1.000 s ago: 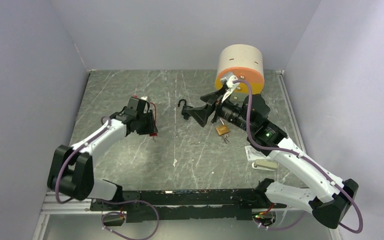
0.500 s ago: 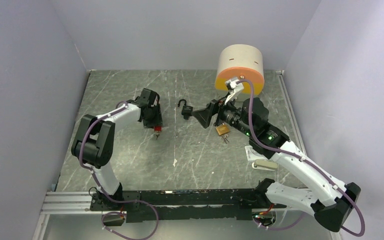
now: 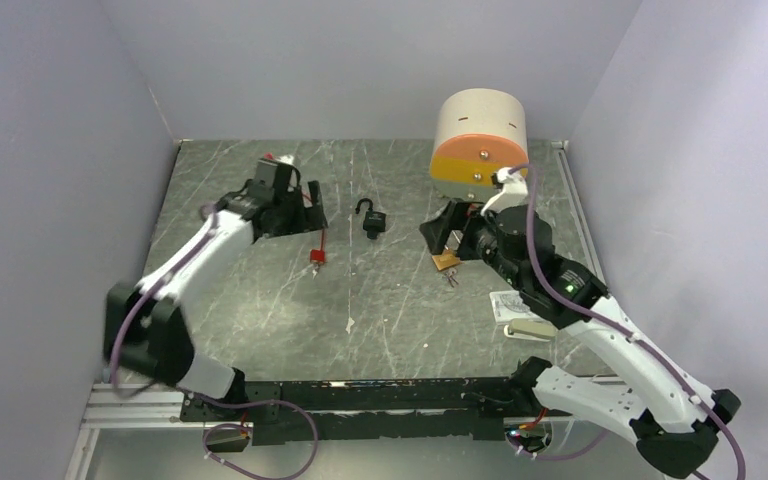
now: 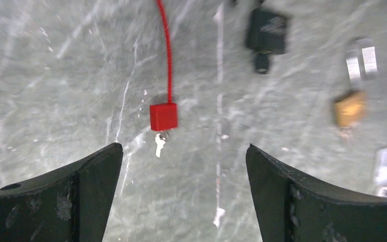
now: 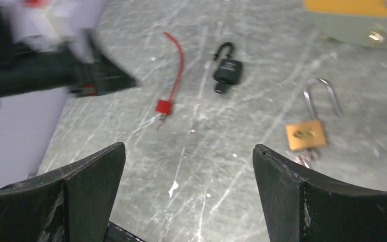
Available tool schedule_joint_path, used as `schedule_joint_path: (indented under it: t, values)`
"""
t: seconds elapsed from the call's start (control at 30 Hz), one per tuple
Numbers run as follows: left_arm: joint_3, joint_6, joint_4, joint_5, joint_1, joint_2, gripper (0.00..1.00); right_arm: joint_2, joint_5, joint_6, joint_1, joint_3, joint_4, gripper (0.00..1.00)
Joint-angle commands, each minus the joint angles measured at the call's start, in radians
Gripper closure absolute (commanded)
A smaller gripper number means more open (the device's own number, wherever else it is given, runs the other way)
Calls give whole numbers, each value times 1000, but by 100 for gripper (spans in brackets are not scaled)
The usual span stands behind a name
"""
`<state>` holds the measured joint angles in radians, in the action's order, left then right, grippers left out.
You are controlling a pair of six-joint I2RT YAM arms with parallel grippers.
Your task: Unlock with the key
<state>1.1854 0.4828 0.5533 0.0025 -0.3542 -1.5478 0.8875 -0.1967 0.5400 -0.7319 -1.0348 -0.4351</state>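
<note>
grey marble table (image 3: 260, 300) is lying below us. we are holding the left gripper (image 4: 182, 147) and right gripper (image 5: 188, 147) spread wide, empty. only our left wrist view is clearly resolving the key (image 4: 159, 145), sitting in the red lock (image 4: 163, 116) just ahead of the left fingers.

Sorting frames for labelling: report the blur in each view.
Top external: white left arm motion-smeared, the rest sharp. Left wrist: softly blurred throughout, small brass padlock worst. Right wrist: left arm smeared at upper left; red cable lock clear.

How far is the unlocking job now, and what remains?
Seemingly done: red cable lock lies with key inserted, cable free at one end. In hand: nothing; left end effector and right end effector are open. Remaining: cannot tell whether brass padlock is unlocked.
</note>
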Motion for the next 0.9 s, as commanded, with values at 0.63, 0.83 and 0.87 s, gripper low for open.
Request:
schedule_joint_path:
  t: [0.63, 0.83, 0.87]
  values:
    - [536, -32, 892, -283, 3, 760, 6, -131, -562, 355, 0, -440, -938, 1]
    - [543, -17, 912, -289, 3, 786, 6, -112, -528, 315, -1, -463, -913, 1]
    - [538, -16, 909, -287, 3, 786, 6, -108, -518, 310, -1, -462, -911, 1]
